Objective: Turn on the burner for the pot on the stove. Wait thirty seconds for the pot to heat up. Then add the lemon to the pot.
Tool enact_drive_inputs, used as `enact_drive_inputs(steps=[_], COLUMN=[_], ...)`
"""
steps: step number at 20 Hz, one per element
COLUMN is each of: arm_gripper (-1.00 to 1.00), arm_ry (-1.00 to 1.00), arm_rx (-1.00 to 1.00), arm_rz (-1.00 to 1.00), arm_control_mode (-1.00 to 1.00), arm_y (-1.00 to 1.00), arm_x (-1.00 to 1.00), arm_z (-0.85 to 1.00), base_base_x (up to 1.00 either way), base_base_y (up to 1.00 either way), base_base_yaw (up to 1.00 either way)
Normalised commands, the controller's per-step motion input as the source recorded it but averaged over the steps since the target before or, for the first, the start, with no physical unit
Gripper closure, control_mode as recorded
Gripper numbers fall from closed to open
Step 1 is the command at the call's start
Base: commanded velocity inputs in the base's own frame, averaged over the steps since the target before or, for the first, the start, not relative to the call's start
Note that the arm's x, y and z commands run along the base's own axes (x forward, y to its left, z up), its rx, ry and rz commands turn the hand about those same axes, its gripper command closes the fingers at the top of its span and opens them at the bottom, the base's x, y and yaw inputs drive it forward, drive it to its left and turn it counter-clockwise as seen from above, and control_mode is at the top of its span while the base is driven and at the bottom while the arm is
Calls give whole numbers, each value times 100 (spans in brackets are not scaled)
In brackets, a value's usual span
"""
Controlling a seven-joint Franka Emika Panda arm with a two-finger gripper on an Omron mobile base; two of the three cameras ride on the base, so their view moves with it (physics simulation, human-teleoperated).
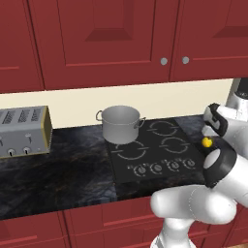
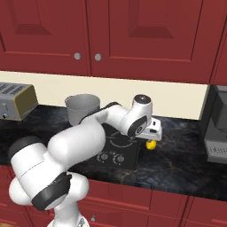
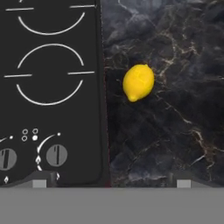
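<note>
Look far to the left of your fingers and you see a silver toaster (image 1: 23, 131) on the dark counter (image 1: 58, 179). Next comes the pot (image 1: 121, 124), sitting on the back left ring of the stove (image 1: 155, 151), well away from your fingers. The row of round knobs (image 1: 164, 167) runs along the front edge of the stove. In the hand view, one knob (image 3: 56, 155) sits just past your left finger (image 3: 40, 179). Your fingers (image 3: 111, 180) are spread wide apart and hold nothing. The lemon (image 3: 138, 82) lies on the counter just beside the right edge of the stove. It is out ahead of your fingers, between the two tips, and not touching them. Far to the right of your fingers, a dark grey box (image 2: 216, 126) stands on the counter.
</note>
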Motion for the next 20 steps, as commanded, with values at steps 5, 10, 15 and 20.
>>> enact_drive_inputs(steps=[5,10,15,20], arm_gripper=[-100,-100,-100,-100], arm_ry=[7,1,0,0], arm_rx=[1,2,3,1], arm_rz=[-3,-3,-3,-3], arm_control_mode=[-100,-100,-100,-100], arm_y=[-1,-7,-16,-9], arm_x=[33,23,10,16], arm_z=[-18,-30,-37,-28], base_base_x=[0,0,0,0], base_base_y=[0,0,0,0], base_base_yaw=[0,0,0,0])
